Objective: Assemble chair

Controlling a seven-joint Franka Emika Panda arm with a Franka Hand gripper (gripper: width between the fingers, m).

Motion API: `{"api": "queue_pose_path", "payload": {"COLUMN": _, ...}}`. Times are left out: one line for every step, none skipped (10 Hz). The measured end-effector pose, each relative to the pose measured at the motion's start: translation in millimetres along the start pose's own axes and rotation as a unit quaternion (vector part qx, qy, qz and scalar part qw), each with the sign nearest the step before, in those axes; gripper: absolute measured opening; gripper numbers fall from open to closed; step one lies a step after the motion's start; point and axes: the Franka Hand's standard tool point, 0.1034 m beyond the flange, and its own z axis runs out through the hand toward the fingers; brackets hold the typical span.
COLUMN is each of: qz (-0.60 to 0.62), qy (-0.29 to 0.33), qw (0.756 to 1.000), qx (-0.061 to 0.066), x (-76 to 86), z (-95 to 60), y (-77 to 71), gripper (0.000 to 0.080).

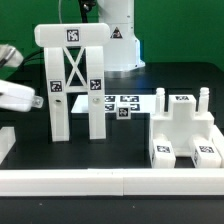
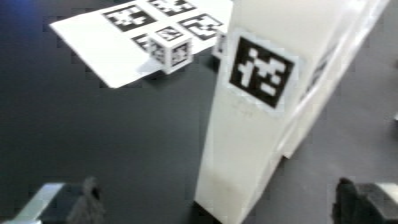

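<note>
Chair still in pieces here. Tall back frame [image 1: 73,68] upright on the black desk [image 1: 130,142], toward the exterior view's left, X brace across the middle, tags all over. Boxy seat part [image 1: 185,128] well apart from it, over at the exterior view's right. Small tagged block [image 1: 122,115] in between, right at the edge of the marker board [image 1: 130,99]. Gripper [image 2: 214,203] wide open with nothing in it, dark fingers [image 2: 64,200] either side of one frame leg, not touching. White rail [image 1: 110,180] along the front.
</note>
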Motion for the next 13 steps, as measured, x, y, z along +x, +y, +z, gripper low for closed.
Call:
{"api": "queue_pose_path", "payload": {"qz": 0.011, "qy": -0.006, "qw": 0.999, "qx": 0.044, "x": 3.3, "z": -2.4, "y": 4.9, "gripper": 0.0649}}
{"api": "queue_pose_path", "payload": {"qz": 0.015, "qy": 0.000, "qw": 0.998, "qx": 0.055, "x": 5.7, "z": -4.2, "y": 9.8, "gripper": 0.0649}}
{"api": "queue_pose_path", "payload": {"qz": 0.015, "qy": 0.004, "qw": 0.996, "qx": 0.084, "x": 8.4, "z": -5.9, "y": 9.7, "gripper": 0.0649}}
{"api": "queue_pose_path", "payload": {"qz": 0.027, "qy": -0.001, "qw": 0.992, "qx": 0.126, "x": 10.1, "z": -6.7, "y": 11.5, "gripper": 0.0649}}
{"api": "queue_pose_path", "payload": {"qz": 0.057, "qy": -0.025, "qw": 0.981, "qx": 0.184, "x": 10.4, "z": -5.0, "y": 10.8, "gripper": 0.0649}}
{"api": "queue_pose_path", "payload": {"qz": 0.071, "qy": -0.032, "qw": 0.977, "qx": 0.201, "x": 10.3, "z": -0.4, "y": 11.8, "gripper": 0.0649}}
{"api": "queue_pose_path", "payload": {"qz": 0.073, "qy": -0.031, "qw": 0.970, "qx": 0.230, "x": 9.8, "z": 1.1, "y": 4.7, "gripper": 0.0649}}
{"api": "queue_pose_path", "payload": {"qz": 0.082, "qy": -0.038, "qw": 0.961, "qx": 0.260, "x": 7.3, "z": 6.6, "y": 2.5, "gripper": 0.0649}}
{"api": "queue_pose_path", "payload": {"qz": 0.096, "qy": -0.051, "qw": 0.956, "qx": 0.271, "x": 5.7, "z": 15.8, "y": 3.7, "gripper": 0.0649}}
{"api": "queue_pose_path", "payload": {"qz": 0.101, "qy": -0.056, "qw": 0.956, "qx": 0.269, "x": 5.6, "z": 20.6, "y": 2.7, "gripper": 0.0649}}
{"api": "queue_pose_path", "payload": {"qz": 0.101, "qy": -0.058, "qw": 0.957, "qx": 0.267, "x": 5.0, "z": 23.1, "y": 0.6, "gripper": 0.0649}}
{"api": "queue_pose_path", "payload": {"qz": 0.103, "qy": -0.058, "qw": 0.956, "qx": 0.267, "x": 6.1, "z": 26.3, "y": 0.0, "gripper": 0.0649}}
{"api": "queue_pose_path", "payload": {"qz": 0.103, "qy": -0.060, "qw": 0.957, "qx": 0.266, "x": 5.9, "z": 30.6, "y": -1.7, "gripper": 0.0649}}
